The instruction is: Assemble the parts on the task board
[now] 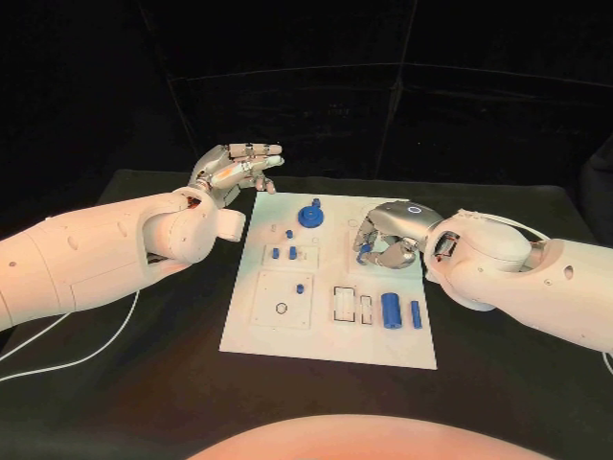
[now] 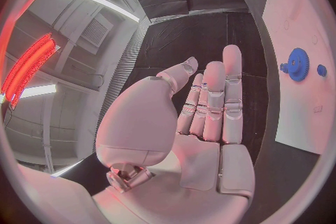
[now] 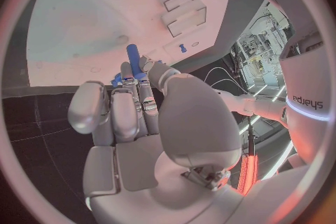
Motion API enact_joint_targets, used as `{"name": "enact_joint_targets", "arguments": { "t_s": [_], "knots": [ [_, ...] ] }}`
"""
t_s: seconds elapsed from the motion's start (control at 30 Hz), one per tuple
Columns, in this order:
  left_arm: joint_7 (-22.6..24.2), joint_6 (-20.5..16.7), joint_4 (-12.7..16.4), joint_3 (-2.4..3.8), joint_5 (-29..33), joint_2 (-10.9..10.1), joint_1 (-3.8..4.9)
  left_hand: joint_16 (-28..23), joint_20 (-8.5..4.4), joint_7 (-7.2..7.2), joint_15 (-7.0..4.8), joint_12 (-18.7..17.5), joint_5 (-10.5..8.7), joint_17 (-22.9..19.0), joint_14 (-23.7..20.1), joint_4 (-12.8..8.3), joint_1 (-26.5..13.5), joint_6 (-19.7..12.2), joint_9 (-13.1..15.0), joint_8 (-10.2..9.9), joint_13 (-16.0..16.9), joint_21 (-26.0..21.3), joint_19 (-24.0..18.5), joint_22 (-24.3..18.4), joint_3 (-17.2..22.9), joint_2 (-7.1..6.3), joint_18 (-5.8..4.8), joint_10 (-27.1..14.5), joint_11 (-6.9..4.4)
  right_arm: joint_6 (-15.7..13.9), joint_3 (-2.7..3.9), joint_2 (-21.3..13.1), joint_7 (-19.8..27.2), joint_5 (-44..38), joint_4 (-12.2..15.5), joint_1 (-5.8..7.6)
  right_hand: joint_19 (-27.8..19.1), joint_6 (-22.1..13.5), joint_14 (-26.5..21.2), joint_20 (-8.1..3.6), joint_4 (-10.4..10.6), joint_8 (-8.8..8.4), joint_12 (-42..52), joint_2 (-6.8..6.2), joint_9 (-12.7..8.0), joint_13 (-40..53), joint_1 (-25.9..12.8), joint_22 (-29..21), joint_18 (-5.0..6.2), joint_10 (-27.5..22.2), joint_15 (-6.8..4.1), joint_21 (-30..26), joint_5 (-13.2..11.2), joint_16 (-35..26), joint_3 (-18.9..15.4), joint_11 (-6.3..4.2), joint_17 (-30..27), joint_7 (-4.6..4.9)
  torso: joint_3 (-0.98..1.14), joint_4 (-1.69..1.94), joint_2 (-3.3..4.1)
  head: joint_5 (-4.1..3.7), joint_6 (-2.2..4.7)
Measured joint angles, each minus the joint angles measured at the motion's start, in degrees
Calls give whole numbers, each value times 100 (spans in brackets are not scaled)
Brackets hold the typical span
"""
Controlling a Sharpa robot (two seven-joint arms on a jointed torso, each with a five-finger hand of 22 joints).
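Mostly blue parts point(image 1: 391, 308) on task board point(image 1: 328, 347)

White arms point(image 1: 86, 254) (thin white cables), silver robot hand point(image 1: 235, 171)

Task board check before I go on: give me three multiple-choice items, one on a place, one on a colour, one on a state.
1. Where is the blue gear?
A. far end of the task board
B. off the board
C. near right corner

2. What colour is the peg the right robot hand holds?
A. grey
B. blue
C. red

3. What state is the left robot hand in?
A. holding the gear
B. pressing the board
C. holding nothing, beside the board

Answers: 1 A, head view shows it at the far end. 2 B, right wrist view shows a blue peg between the fingers. 3 C, left wrist view shows a bare palm.
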Motion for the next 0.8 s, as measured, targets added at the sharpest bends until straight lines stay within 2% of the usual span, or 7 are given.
{"name": "enact_joint_targets", "arguments": {
  "t_s": [0.17,0.23,0.33,0.5,0.6,0.8],
  "knots": [
    [-2,0,1,0,0,0,0,0,0,0,0,0,0,0,0,0,0,0,0,0,0,0,0,0,0,0,0,0,0,-200,78,-82,115,223,266,1,0,0,0,0,0,0,-10,0,0,6,0,0,0,0,0,0,31,0,0,0,0,0,0,0,-1,3,8],
    [-3,0,1,0,0,0,0,0,0,0,0,0,0,0,0,0,0,0,0,0,0,0,0,0,0,0,0,0,0,-249,90,-70,151,278,337,5,0,0,0,0,0,0,-10,0,0,6,0,0,0,0,0,0,31,0,0,0,0,0,0,1,0,10,9],
    [-3,0,4,0,0,1,0,0,0,0,0,0,0,0,0,0,0,0,0,0,0,0,0,0,0,0,0,0,0,-320,103,62,219,369,419,5,0,0,0,0,-20,0,-18,-23,-4,6,23,0,0,0,1,0,44,0,19,0,0,0,0,6,0,20,10],
    [-3,1,7,0,0,14,0,0,0,0,0,0,0,1,0,0,0,0,0,0,0,0,0,1,0,0,0,0,0,-369,116,481,342,427,454,-13,0,1,0,0,-22,-30,-32,-23,-6,6,23,-18,0,0,1,0,62,-1,21,0,-16,0,-2,17,5,33,-7],
    [-3,4,10,0,0,22,0,0,0,0,0,0,0,1,0,-2,0,0,-1,0,0,0,0,0,-1,0,0,0,0,-373,113,671,411,405,415,-78,0,-21,0,0,-29,-30,-33,-23,-13,5,23,-23,0,0,1,0,62,-1,28,0,-16,21,-5,23,6,42,-23],
    [-2,8,16,0,0,30,0,-1,0,0,0,0,0,1,1,-16,0,0,-1,0,0,0,0,1,-16,0,0,0,0,-354,84,1074,561,290,178,-317,0,-20,0,0,-41,-52,-54,-23,-13,6,22,-26,0,-1,1,0,95,-1,38,0,-16,21,-8,18,9,101,-49]
  ]
}}
